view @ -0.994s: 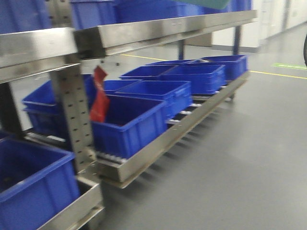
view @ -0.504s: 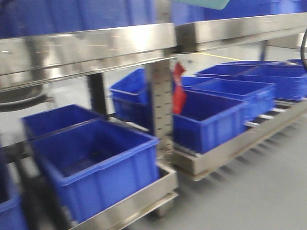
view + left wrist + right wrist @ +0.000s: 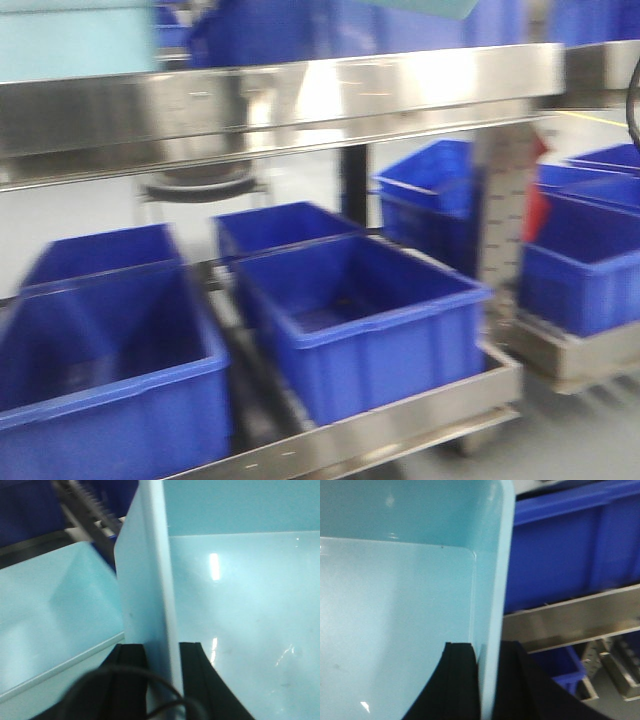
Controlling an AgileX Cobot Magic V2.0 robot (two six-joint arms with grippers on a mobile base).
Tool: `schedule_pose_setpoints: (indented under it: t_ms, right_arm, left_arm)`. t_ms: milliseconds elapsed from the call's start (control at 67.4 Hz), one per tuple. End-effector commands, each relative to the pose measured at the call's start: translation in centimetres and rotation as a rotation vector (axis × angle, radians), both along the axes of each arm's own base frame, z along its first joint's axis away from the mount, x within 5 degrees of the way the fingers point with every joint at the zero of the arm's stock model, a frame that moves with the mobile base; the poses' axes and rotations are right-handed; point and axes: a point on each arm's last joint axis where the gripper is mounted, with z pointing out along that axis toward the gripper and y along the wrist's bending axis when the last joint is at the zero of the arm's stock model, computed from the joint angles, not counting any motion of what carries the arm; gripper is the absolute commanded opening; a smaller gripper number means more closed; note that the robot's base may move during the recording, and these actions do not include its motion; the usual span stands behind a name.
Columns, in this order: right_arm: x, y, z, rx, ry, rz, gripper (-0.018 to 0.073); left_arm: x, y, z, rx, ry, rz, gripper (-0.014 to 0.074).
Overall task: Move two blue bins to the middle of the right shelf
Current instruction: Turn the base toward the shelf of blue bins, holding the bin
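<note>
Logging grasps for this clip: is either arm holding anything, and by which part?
Both. The left gripper and the right gripper each pinch an upright side wall of a pale blue bin between their jaws.

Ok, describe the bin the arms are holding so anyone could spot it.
Start at the steel shelf beam in the front view; a sliver of the pale bin pokes in above it at the top edge. The left gripper and right gripper each pinch one of its walls. Unlike the deep blue bins racked below, it's pale turquoise and glossy.
</note>
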Motion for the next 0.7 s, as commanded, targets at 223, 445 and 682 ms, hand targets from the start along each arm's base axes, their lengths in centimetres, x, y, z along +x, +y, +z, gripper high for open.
schedule_pose_setpoints:
  t_ms: [223,445,682]
  right_arm:
    - [0.20,0.46,0.52,0.019,-0.058,0.015,-0.0153]
    - [0.20,0.46,0.52,0.019,-0.058,0.015,-0.0153]
    - [0.20,0.46,0.52,0.019,-0.058,0.015,-0.0153]
  left_arm:
    - [-1.07,-1.08,1.47,-0.115,-0.052,-0.081,-0.0111]
    - [-1.07,-1.08,1.47,-0.115,-0.052,-0.081,-0.0111]
    - [-1.07,-1.08,1.47,-0.115,-0.052,-0.081,-0.0111]
